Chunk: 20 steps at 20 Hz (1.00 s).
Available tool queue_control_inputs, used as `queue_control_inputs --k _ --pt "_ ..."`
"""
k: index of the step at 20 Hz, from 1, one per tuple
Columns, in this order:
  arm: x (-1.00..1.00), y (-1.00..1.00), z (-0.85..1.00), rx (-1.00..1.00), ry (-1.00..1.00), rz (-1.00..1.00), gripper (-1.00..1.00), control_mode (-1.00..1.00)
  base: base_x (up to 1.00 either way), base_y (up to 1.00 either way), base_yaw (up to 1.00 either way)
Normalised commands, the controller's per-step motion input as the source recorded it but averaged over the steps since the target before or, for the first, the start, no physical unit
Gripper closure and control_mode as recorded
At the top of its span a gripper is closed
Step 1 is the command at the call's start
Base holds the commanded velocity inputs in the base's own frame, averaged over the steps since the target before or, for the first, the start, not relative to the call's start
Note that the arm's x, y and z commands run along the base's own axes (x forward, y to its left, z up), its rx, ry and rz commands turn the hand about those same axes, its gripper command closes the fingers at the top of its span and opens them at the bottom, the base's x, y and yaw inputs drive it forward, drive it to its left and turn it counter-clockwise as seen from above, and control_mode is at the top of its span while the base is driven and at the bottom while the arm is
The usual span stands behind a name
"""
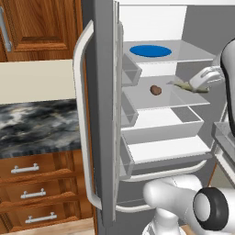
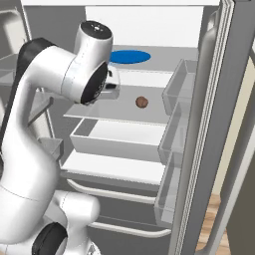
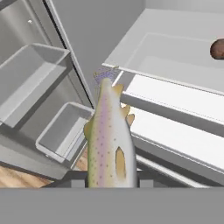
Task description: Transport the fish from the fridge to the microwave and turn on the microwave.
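There is one fish (image 3: 109, 140), one brown lump (image 1: 156, 90) and one blue plate (image 1: 150, 51). One fridge (image 1: 103, 137) stands open, with one long curved handle (image 1: 81, 124) on each door. On the left, the wooden cabinet has three drawers, each with one metal pull (image 1: 25, 169).

Fridge (image 1: 103, 114) shelves, blue plate (image 1: 150, 51) on upper, brown lump (image 1: 156, 90) on middle

Door bins (image 2: 172, 134) flank the open fridge (image 1: 103, 114) front — shelves (image 1: 170, 98) behind.
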Motion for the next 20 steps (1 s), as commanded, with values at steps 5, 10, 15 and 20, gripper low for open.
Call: queue_control_inputs --k 5,10,15,20 --pt "-0.47 0.00 -0.20 -0.01 0.00 -0.15 1.00 -1.00 0.00 0.00 0.00" --pt "-0.28 0.00 -0.28 -0.07 0.07 -0.15 1.00 -1.00 0.00 0.00 0.00" --pt "-0.06 0.01 -0.26 -0.11 0.11 -0.12 1.00 -1.00 0.00 0.00 0.00" --pt "0.00 0.00 -0.01 0.00 0.00 -0.01 1.00 -1.00 0.00 0.00 0.00"
